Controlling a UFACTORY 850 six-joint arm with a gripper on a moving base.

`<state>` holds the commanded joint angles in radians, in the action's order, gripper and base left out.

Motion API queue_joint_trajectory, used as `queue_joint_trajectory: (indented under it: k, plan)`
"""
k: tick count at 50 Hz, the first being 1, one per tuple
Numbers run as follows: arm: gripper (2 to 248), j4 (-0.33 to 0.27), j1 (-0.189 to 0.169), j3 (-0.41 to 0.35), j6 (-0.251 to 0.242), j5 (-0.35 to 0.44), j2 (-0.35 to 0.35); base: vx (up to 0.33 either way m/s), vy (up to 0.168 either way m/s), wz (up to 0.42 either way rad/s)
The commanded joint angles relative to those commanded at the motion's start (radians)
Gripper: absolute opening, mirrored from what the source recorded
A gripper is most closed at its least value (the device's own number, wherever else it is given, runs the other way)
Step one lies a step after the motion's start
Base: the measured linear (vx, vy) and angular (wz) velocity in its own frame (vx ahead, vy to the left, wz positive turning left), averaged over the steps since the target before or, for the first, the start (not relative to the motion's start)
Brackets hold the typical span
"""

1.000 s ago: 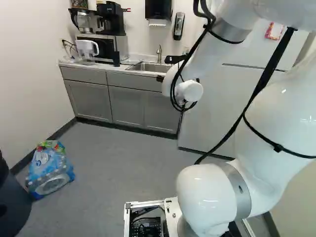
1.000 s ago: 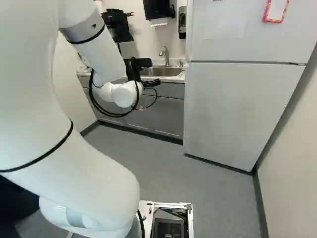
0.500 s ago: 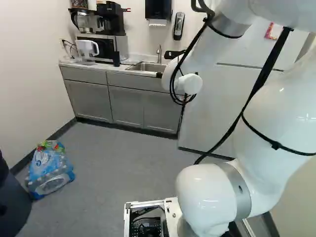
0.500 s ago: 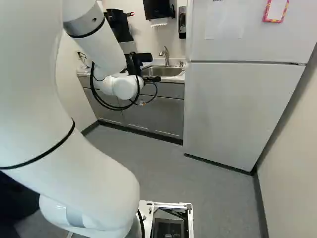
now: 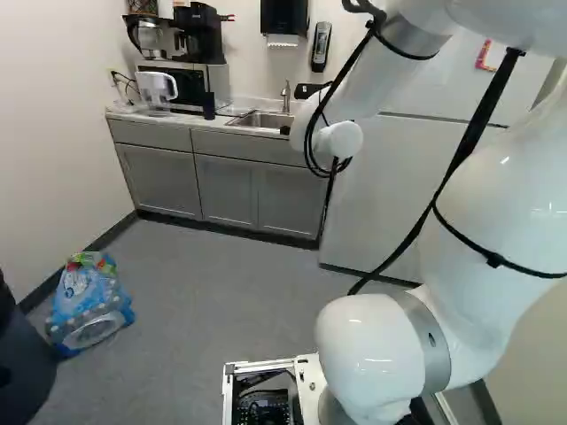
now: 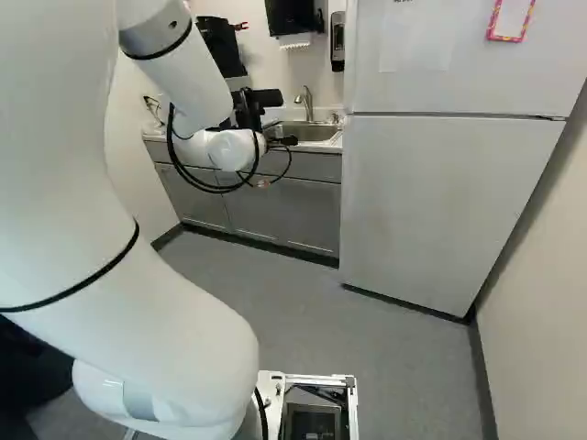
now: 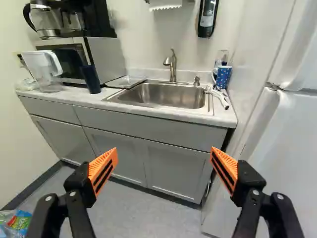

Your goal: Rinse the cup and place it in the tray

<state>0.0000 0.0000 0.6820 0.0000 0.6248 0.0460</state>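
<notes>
Grey floor (image 5: 204,292) spreads up to a counter (image 7: 84,101) with grey doors, and a pale wall (image 5: 53,106) stands at the left of the left base view. The gripper (image 6: 288,141) is at the upper left of the right base view, near the counter. Its jaws are wide open, and nothing is between the orange pads (image 7: 104,166). Ahead of the gripper (image 7: 164,151) in the wrist view is the steel sink (image 7: 171,96), with a faucet (image 7: 172,67) behind it.

Two cups stand on the counter, and I cannot tell which one is for the task. One is a dark tumbler (image 7: 90,78), in front of the microwave (image 5: 190,86); the other is a blue mug with dots (image 7: 224,77), beyond the sink, near the fridge (image 6: 449,202). The shallow tray (image 7: 125,82) lies between the tumbler and the sink.

At the upper left of the left base view are a clear pitcher (image 5: 157,90) and, on the microwave, a black coffee maker (image 5: 199,34). At the lower left, a blue pack of bottles (image 5: 89,305) sits on the floor, beside a dark bin (image 5: 22,372).
</notes>
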Motion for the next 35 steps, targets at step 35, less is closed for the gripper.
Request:
queue_joint_trajectory:
  k: [35]
  plan:
    - [247, 0.0, 0.0, 0.058, 0.0, -0.111, 0.02, 0.0, 0.0, 0.0]
